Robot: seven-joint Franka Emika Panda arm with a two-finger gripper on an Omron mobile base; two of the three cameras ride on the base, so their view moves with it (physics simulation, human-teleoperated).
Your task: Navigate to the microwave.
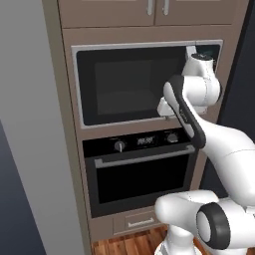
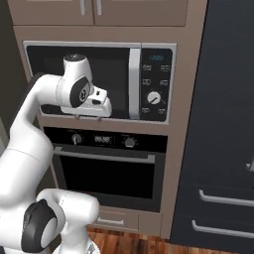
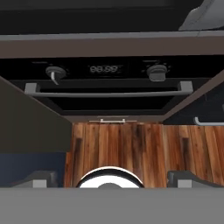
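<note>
You're parked facing the microwave (image 2: 99, 82), set in the cabinet column above the wall oven (image 2: 106, 168). Tool (image 3: 113, 177) points floorward, fingers apart, holding nothing. Keep the base square; stop short of the oven handle (image 3: 108, 92).

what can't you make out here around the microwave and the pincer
- Microwave: in the left base view the arm covers its handle and button panel.
- Microwave panel: button labels and display digits too small to read in the right base view.
- Pincer: hand view shows both fingers at the bottom, wide apart; clearly open.
- Oven: clock digits blurred.
</note>
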